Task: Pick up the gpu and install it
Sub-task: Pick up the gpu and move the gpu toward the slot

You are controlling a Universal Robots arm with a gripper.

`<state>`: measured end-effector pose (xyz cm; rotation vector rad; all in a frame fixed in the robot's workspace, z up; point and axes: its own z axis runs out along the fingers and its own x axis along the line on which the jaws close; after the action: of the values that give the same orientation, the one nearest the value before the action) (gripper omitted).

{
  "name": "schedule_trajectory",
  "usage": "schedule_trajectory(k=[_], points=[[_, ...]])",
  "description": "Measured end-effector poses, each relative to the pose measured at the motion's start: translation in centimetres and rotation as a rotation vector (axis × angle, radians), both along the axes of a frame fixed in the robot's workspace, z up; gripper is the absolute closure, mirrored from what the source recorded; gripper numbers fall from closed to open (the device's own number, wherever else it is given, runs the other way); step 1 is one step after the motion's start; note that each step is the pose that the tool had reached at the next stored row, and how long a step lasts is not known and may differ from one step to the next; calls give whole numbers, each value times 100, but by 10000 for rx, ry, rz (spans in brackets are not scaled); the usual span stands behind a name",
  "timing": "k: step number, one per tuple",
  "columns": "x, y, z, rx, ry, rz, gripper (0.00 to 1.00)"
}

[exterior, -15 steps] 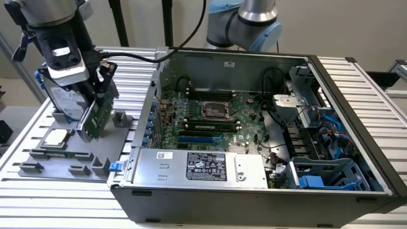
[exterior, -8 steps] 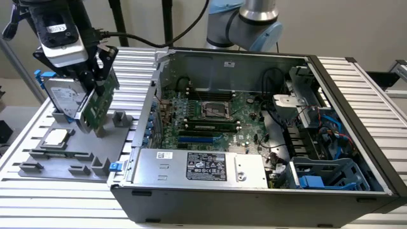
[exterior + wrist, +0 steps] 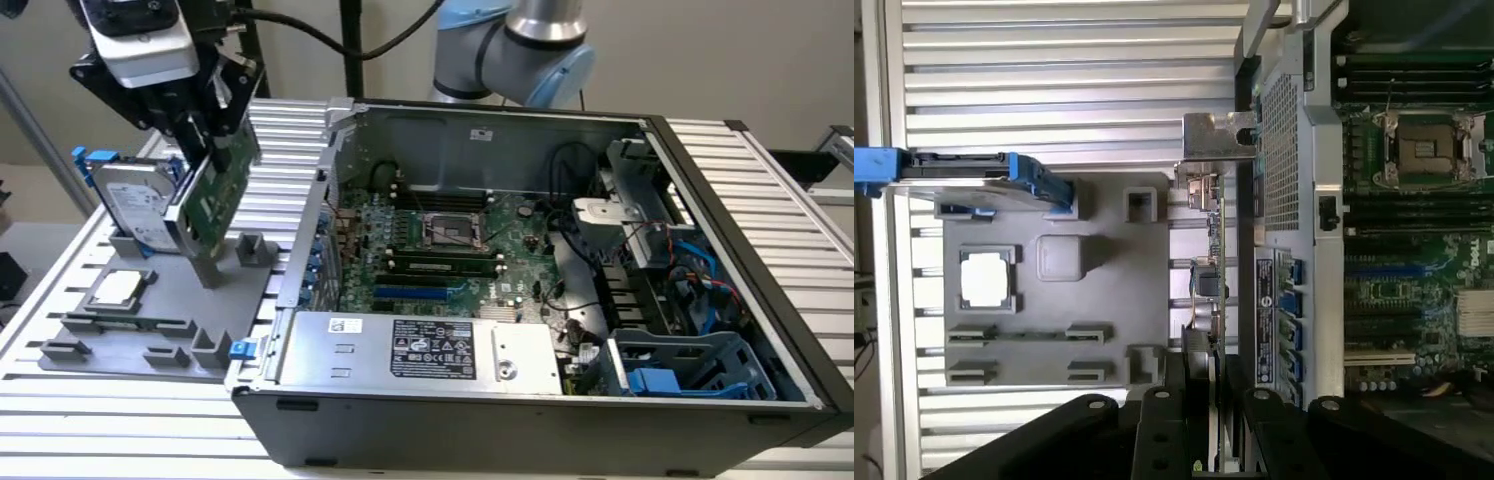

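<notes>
The gpu [image 3: 220, 185] is a thin card with its green circuit board facing the exterior view, standing tilted over the grey holder tray [image 3: 160, 320]. Its lower end is close to a grey upright post of the tray; whether they touch I cannot tell. My gripper [image 3: 214, 135] is shut on the card's upper part. In the wrist view the gpu [image 3: 1214, 270] shows edge-on, with its silver end bracket [image 3: 1219, 135] at the far end. There my gripper [image 3: 1212, 410] has a black finger on each side of the card.
A silver hard drive with blue rails [image 3: 134, 205] stands in the tray beside the card. A square processor chip [image 3: 116, 288] lies in a tray pocket. The open computer case [image 3: 747, 200] sits at the exterior view's right, with its motherboard [image 3: 454, 250] and power supply [image 3: 414, 350] exposed.
</notes>
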<state>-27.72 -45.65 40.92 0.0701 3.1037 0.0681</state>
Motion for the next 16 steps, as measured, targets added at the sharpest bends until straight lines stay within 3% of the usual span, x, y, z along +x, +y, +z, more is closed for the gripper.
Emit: schedule_trajectory(k=[9,16], points=[[402,-47,403,15,58,2,100],[723,-47,477,15,130,2,100]])
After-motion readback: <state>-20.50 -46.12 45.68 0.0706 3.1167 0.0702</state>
